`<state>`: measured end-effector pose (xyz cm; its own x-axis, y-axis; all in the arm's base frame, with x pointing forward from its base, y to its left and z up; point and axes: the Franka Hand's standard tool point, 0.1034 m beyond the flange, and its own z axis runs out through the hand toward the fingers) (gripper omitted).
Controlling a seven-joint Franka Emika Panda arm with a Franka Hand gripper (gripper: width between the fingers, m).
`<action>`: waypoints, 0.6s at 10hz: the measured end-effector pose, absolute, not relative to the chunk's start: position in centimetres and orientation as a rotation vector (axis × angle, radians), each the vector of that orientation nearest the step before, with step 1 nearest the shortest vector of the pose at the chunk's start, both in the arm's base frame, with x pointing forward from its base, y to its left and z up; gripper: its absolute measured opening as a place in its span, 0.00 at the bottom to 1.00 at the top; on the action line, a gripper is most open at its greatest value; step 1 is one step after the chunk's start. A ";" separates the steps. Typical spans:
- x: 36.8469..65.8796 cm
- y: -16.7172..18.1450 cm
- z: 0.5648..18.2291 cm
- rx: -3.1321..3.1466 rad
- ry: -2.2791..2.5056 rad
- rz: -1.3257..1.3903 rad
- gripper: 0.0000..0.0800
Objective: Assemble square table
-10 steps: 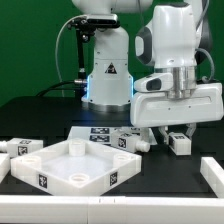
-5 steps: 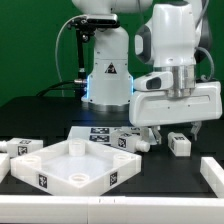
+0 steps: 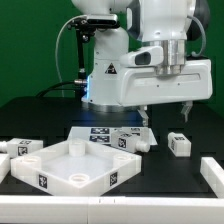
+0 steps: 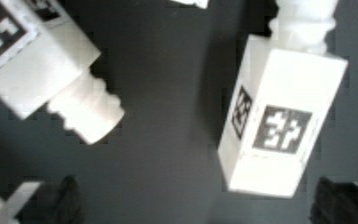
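Dark matting covers the bench across the lower frame. Your gripper [image 3: 167, 110] hangs at the upper right of the exterior view, jaws spread wide with nothing between them. Just below it, at right centre, a short white leg [image 3: 179, 143] sits apart from everything else. The tray-like tabletop [image 3: 62, 181] lies at lower left. Expect the leg to be light, rigid and rather slick plastic, so pinch it across its flat sides at mid-length. More legs [image 3: 130, 138] crowd behind the tabletop beside the marker board [image 3: 98, 131], and a white rail [image 3: 212, 172] borders the lower right. Nothing seems to block a straight descent.
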<state>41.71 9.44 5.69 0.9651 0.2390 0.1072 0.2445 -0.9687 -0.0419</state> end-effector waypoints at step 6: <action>40.1 3.6 2.2 -3.028 -0.745 -0.150 0.81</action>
